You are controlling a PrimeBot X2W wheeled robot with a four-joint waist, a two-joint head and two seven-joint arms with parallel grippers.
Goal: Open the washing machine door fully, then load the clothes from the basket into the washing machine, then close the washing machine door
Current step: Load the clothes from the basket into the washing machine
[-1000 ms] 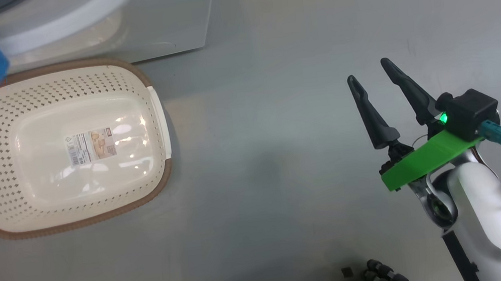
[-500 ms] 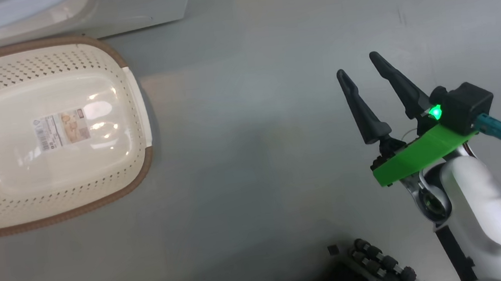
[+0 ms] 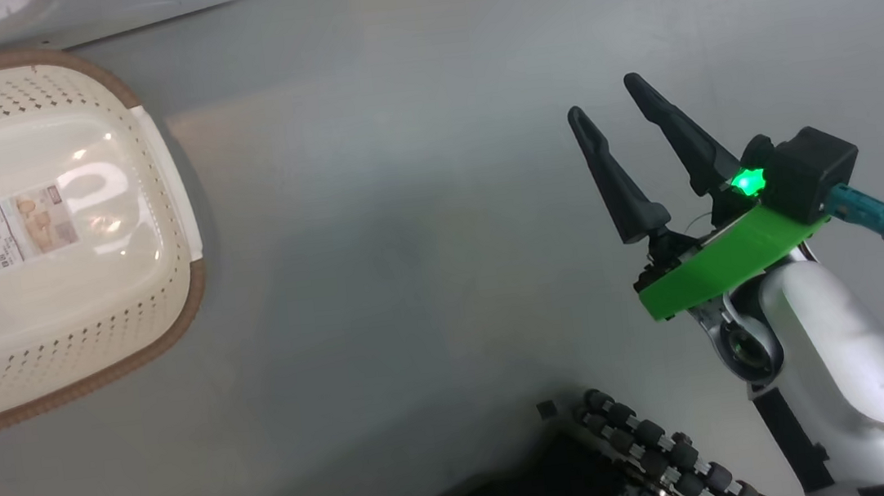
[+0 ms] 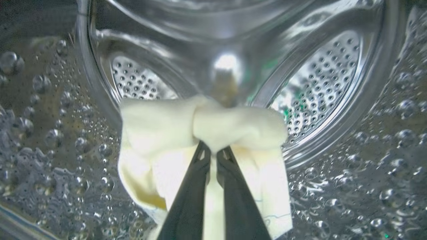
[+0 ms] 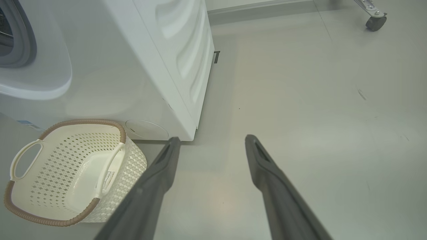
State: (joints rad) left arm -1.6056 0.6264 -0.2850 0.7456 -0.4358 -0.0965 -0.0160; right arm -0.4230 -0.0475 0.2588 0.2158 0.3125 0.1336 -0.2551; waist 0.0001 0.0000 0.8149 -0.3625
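Swinging right, the head camera now crops the basket [image 3: 100, 321] at the left edge. Left claw [image 4: 213, 151] clamps the clothes [image 4: 160, 126] inside the drum [image 4: 320, 83]; right claw [image 3: 605, 97] gapes empty, well right of the basket.

Soft clothes [image 4: 233, 128], shiny steel drum [image 4: 320, 76], glossy plastic basket [image 3: 90, 334].

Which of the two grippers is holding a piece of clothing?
The left gripper, shut on the cream clothes inside the steel drum. The right gripper stands open and empty above the floor.
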